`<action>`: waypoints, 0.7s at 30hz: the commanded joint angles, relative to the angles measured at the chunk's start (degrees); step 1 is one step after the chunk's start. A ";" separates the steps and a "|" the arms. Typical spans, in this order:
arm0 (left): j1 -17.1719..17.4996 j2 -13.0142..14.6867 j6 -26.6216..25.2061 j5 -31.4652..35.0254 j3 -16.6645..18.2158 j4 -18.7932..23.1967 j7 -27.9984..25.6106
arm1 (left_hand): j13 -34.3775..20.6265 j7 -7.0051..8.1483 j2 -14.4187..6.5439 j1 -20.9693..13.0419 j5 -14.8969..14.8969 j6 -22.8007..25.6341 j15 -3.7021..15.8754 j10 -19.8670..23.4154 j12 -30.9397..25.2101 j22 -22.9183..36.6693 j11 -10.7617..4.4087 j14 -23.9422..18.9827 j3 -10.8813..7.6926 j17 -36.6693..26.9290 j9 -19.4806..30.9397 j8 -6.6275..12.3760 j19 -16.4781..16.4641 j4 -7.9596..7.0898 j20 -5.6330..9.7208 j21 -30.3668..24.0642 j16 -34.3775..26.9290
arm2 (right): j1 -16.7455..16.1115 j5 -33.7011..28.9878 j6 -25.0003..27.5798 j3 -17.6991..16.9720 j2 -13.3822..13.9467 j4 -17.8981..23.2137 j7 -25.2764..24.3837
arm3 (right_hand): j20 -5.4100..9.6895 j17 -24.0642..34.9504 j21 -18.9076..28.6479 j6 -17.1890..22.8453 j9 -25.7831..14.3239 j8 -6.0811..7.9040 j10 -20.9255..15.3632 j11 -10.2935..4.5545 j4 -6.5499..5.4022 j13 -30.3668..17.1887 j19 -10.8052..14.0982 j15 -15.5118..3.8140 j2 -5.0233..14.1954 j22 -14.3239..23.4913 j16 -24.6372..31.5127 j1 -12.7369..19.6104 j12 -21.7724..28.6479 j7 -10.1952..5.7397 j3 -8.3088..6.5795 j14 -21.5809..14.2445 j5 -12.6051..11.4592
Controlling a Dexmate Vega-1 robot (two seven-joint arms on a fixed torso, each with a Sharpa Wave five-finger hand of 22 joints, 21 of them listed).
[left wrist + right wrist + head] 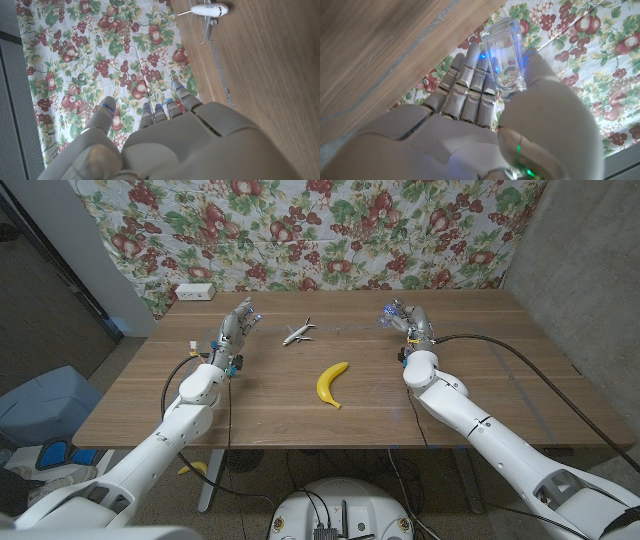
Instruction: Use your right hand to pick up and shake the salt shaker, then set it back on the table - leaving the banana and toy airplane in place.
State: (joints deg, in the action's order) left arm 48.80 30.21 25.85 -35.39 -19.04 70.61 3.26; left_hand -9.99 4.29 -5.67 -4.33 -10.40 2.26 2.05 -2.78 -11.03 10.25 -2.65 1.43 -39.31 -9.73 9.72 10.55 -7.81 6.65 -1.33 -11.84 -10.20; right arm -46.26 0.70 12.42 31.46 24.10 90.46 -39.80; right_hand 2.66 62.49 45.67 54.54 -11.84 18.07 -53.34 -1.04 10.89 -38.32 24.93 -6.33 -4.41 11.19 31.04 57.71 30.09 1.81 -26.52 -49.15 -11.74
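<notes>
A clear glass salt shaker [506, 55] sits in my right hand [485, 125], gripped between the thumb and the fingers. In the head view that hand [408, 322] is over the far right part of the table with the shaker [390, 311] at its fingertips; whether the shaker touches the wood I cannot tell. The yellow banana [331, 383] lies at mid-table. The white toy airplane [297, 332] stands further back, also seen as the airplane [207, 10]. My left hand [237, 326] is at the far left, fingers [162, 111] stretched out, holding nothing.
The wooden table [480, 370] has a floral cloth [330, 230] hanging behind it. A small white box [193, 293] sits at the back left corner. Cables run along both arms.
</notes>
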 commanded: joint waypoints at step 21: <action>-0.64 -0.34 0.23 -0.19 0.01 -1.19 0.48 | -0.23 0.10 -2.60 0.52 -0.03 0.13 0.81 0.50 -0.01 0.24 -0.13 -0.37 -0.32 -0.12 0.24 -0.16 -0.72 -0.07 0.01 0.00 -0.07 | -0.83 -1.30 -9.76 -2.03 -6.47 -6.83 -11.36 | 2.90 0.62 1.18 6.01 -0.32 0.18 -7.76 -7.24 -1.24 -0.42 -0.46 -6.26 7.56 -0.04 -0.69 7.10 -0.44 -5.21 -1.87 -0.86 -0.17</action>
State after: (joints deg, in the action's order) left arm 48.29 29.93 26.09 -35.57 -19.00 69.59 3.82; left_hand -9.99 4.30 -5.67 -4.33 -10.40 2.26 2.05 -2.78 -11.03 10.25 -2.65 1.43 -39.30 -9.72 9.72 10.55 -7.81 6.65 -1.33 -11.84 -10.20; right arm -47.14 -0.68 3.14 29.33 17.26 83.83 -52.11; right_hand 2.45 62.78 46.43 54.54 -11.87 17.84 -53.34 -1.04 11.14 -38.64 24.73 -6.12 -4.41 11.20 30.49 57.71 29.60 1.81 -26.76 -49.36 -11.71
